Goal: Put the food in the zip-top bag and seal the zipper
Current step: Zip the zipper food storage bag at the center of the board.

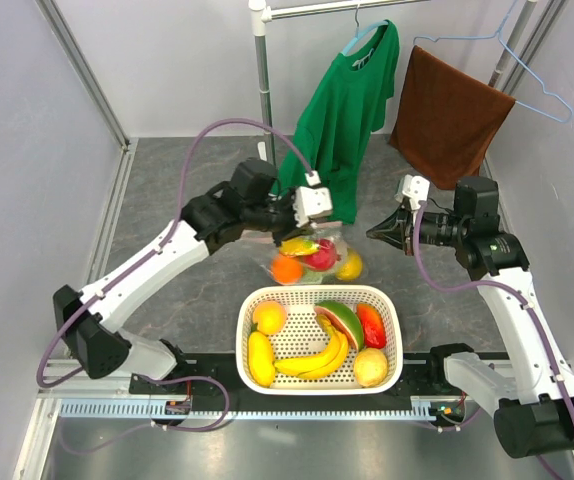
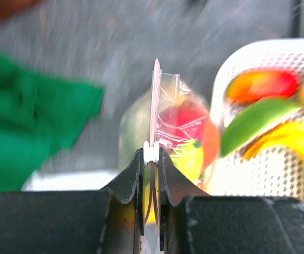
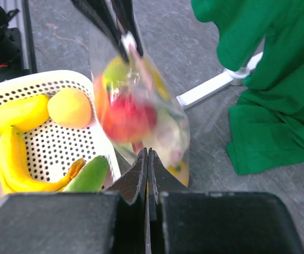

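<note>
white basket [image 1: 307, 291] at the near edge, centre of the surface [image 1: 187, 300], holds bananas [image 1: 317, 360], a watermelon slice [image 1: 339, 318], a few yellow fruits and one red piece

zip-top bag [image 3: 141, 106] just past the basket's far rim, at 12 o'clock from it, upright with the mouth edge on top. food [image 1: 319, 256] is inside: orange [image 1: 287, 268] on the 9 o'clock side, yellow fruit [image 1: 350, 266] on the 3 o'clock side, something red between them. greenish blur in the bag in the left wrist view, can't tell what it is. can't tell if the bag bottom rests on the surface or hangs

left gripper [image 2: 151, 154] comes in from 10 o'clock, jaws pinching the zipper [image 2: 155, 95] at the bag's top edge, with a small white piece on the strip right at the tips. the pink strip runs on past the tips as one thin line, can't tell if it's sealed full length

right gripper [image 3: 148, 154] at 2 o'clock from the bag, near but apart, jaws pressed together with nothing between, tips aimed at the bag

far side: green shirt [image 1: 342, 110] at 12 o'clock beside the rack pole [image 1: 262, 80], brown towel [image 1: 449, 115] at 1 o'clock on a blue hanger [image 1: 537, 95]
</note>
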Controlling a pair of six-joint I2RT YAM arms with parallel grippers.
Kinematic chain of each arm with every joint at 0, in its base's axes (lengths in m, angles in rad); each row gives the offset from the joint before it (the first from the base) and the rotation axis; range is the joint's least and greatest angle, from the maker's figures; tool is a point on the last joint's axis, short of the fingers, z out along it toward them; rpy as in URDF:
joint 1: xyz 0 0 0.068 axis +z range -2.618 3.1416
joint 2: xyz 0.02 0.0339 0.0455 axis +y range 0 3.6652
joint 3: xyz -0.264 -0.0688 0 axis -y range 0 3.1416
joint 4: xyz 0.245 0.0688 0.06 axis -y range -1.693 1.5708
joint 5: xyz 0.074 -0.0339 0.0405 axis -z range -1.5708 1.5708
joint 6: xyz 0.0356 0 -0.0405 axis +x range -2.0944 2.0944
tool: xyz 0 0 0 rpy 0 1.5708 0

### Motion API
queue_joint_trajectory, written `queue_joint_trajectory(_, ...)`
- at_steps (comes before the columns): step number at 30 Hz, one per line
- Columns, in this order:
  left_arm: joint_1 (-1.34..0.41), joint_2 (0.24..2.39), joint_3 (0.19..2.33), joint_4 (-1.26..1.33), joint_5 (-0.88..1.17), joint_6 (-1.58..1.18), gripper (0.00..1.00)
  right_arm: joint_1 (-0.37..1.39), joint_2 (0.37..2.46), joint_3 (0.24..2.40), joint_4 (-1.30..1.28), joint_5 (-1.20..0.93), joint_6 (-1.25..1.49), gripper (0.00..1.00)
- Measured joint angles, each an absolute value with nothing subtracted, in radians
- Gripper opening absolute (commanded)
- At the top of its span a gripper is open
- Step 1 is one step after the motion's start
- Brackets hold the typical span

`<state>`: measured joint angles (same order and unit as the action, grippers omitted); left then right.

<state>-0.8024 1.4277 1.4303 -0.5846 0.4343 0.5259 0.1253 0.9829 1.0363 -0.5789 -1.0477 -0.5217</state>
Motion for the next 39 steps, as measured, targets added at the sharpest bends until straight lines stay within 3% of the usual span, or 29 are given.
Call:
queue_joint_trajectory(7, -0.653, 1.294, 1.316, -0.667, 0.398, 0.527, 0.02, 0.121, 0.984, 1.037, -0.546, -1.023, -0.476, 0.01)
queue_joint_trajectory(8, -0.646, 1.276, 1.304, -0.675, 0.399, 0.527, 0.02, 0.121, 0.985, 1.037, -0.537, -1.023, -0.467, 0.25)
queue_joint_trajectory(11, -0.645, 1.251, 1.296, -0.687, 0.423, 0.527, 0.02, 0.121, 0.995, 1.039, -0.525, -1.038, -0.439, 0.64)
queue_joint_trajectory(17, -0.664, 1.264, 1.301, -0.647, 0.518, 0.510, 0.02, 0.156, 1.019, 1.067, -0.505, -1.065, -0.411, 0.80)
queue_joint_trajectory(20, -0.693, 1.285, 1.316, -0.596, 0.558, 0.501, 0.02, 0.199, 1.019, 1.080, -0.500, -1.061, -0.415, 0.83)
queue_joint_trajectory(25, -0.748, 1.356, 1.370, -0.522, 0.615, 0.485, 0.02, 0.241, 1.019, 1.110, -0.497, -1.045, -0.422, 0.80)
queue_joint_trajectory(32, -0.797, 1.430, 1.430, -0.491, 0.634, 0.484, 0.02, 0.253, 1.023, 1.140, -0.487, -1.031, -0.432, 0.58)
queue_joint_trajectory(36, -0.804, 1.448, 1.457, -0.490, 0.634, 0.483, 0.02, 0.290, 1.030, 1.140, -0.488, -1.008, -0.454, 0.55)
queue_joint_trajectory(37, -0.804, 1.448, 1.458, -0.490, 0.634, 0.483, 0.02, 0.304, 1.031, 1.140, -0.489, -0.996, -0.461, 0.52)
queue_joint_trajectory(39, -0.806, 1.448, 1.460, -0.490, 0.634, 0.483, 0.02, 0.326, 1.036, 1.140, -0.489, -0.977, -0.475, 0.31)
